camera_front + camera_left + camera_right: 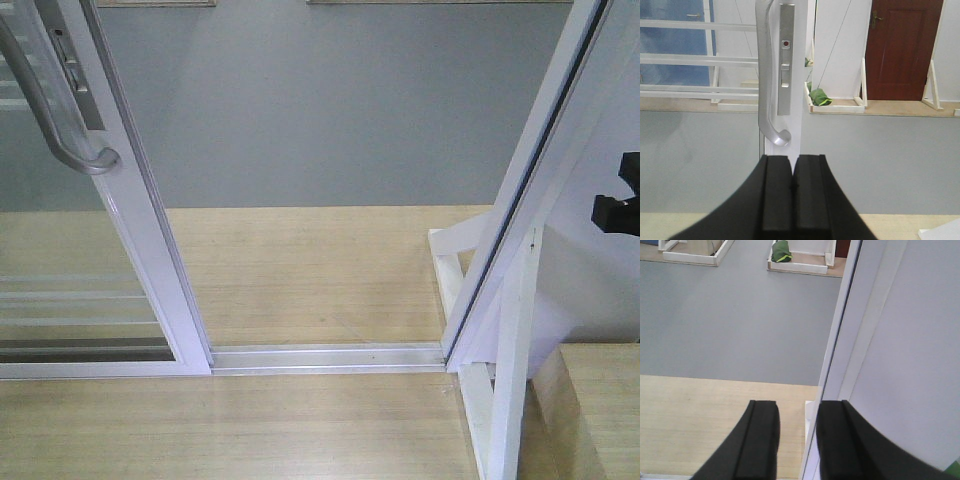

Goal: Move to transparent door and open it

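The transparent door (70, 300) stands at the left of the front view, white-framed with thin white bars. Its curved grey handle (45, 110) is on the edge facing a gap. The gap runs along the floor track (330, 357) to the white jamb (530, 180). In the left wrist view my left gripper (792, 162) is shut and empty, just below and in front of the handle (764, 75) and its lock plate (785, 60). My right gripper (797, 407) is open and empty, and the jamb's edge (840, 340) runs between its fingers.
A white panel (910, 340) fills the right side beyond the jamb, braced by white struts (510, 380). A wooden step (600, 410) lies at the lower right. Grey floor (330, 120) lies past the opening, with a green bundle (781, 251) and a brown door (902, 45) farther off.
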Robot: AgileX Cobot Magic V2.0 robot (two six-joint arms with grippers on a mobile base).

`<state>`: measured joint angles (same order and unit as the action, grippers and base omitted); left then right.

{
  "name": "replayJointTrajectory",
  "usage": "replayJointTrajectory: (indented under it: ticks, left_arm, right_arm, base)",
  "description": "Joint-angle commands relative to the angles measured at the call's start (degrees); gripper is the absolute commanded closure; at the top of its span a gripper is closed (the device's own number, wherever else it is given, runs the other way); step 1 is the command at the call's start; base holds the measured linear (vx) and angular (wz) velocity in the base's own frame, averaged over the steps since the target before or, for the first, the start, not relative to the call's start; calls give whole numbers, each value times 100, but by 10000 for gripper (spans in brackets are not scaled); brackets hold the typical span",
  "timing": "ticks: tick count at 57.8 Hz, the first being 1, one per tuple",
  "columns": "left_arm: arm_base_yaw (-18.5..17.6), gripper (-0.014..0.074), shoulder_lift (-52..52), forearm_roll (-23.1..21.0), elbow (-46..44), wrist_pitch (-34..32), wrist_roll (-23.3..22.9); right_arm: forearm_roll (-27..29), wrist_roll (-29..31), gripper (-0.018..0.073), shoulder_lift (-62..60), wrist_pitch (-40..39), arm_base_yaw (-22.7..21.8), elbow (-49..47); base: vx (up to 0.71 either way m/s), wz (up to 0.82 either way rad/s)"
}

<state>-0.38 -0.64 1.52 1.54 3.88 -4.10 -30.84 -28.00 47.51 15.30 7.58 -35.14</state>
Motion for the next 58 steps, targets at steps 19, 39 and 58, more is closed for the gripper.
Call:
replayJointTrajectory:
  ticks: [19, 39, 58]
  left_arm:
    - [-20, 599, 38, -65, 163, -422, -58]
    - [-20, 599, 38, -65, 163, -422, -58]
    - [-20, 599, 52, -65, 163, -426, -58]
  right_arm:
    - [2217, 3400, 570, -1684, -1098, -420, 937]
    - [2906, 3505, 564, -4440, -2019, -462, 3181]
    - [2870, 3255, 564, -4897, -1586, -1089, 3768]
  base:
    - [0, 0]
    - [0, 0]
    - [0, 0]
